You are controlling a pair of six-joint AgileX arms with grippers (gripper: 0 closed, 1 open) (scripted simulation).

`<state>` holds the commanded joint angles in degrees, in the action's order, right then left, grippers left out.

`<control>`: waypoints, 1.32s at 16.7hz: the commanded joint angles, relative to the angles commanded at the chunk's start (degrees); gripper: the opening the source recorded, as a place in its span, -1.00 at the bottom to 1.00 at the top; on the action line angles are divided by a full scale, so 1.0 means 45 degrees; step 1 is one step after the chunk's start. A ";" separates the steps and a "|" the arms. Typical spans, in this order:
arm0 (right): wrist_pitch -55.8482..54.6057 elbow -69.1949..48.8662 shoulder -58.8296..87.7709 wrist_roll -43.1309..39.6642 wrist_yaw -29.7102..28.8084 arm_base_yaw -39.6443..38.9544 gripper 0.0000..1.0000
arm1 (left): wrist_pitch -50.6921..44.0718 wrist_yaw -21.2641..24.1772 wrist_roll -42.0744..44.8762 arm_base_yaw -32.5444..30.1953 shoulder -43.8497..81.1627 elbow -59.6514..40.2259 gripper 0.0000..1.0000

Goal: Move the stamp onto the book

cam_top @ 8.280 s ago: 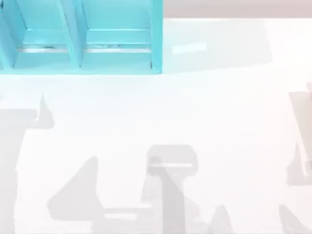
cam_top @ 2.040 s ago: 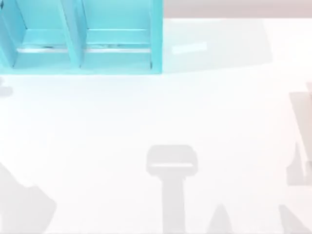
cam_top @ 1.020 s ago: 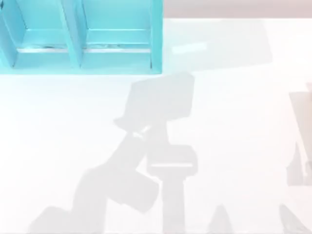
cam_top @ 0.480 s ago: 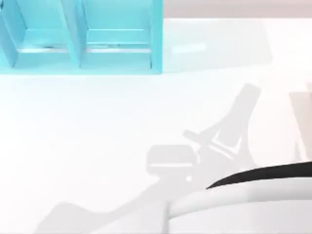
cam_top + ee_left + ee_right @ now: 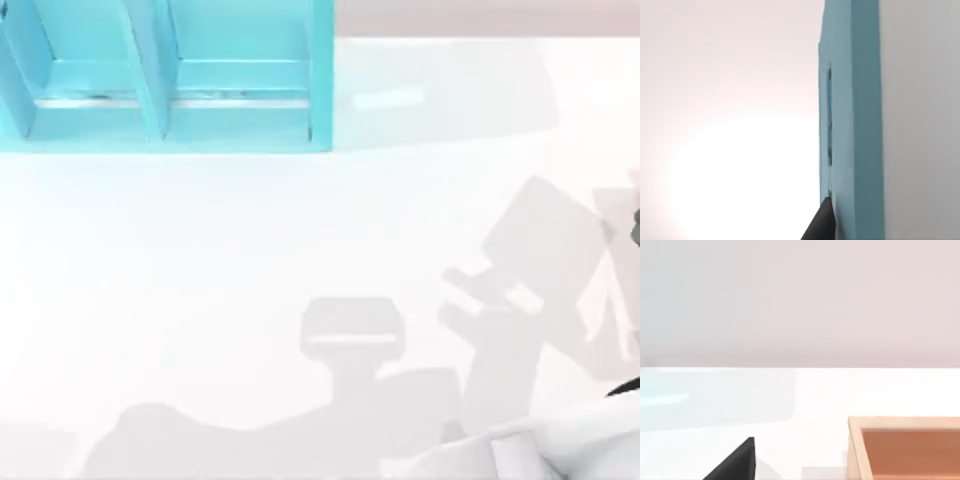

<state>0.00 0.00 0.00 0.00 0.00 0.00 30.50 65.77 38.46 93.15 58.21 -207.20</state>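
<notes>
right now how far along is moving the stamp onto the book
Done: nothing confirmed; I cannot tell that the stamp is on the book. In hand: the right arm reaches in at the top view's lower right, and its wrist view faces an orange-tan tray on the table. The left gripper's fingertip sits close beside a teal panel. Left: grasp, carry and placement.

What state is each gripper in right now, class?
Left gripper: beside the blue shelf; cannot be told.
Right gripper: over the table, near an orange box; cannot be told.
</notes>
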 joint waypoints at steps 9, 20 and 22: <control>0.0000 0.0000 0.0000 0.0000 0.0000 0.0000 1.00 | -0.0048 0.0382 0.1169 0.2132 -0.0562 -0.4865 -1.00; 0.0000 0.0000 0.0000 0.0000 0.0000 0.0000 1.00 | -0.0336 0.0666 0.2406 0.4514 -0.0861 -0.9586 -1.00; 0.0000 0.0000 0.0000 0.0000 0.0000 0.0000 1.00 | -0.0336 0.0666 0.2406 0.4514 -0.0861 -0.9586 -1.00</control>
<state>0.00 0.00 0.00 0.00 0.00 0.00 28.99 68.76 49.29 113.47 54.33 -250.34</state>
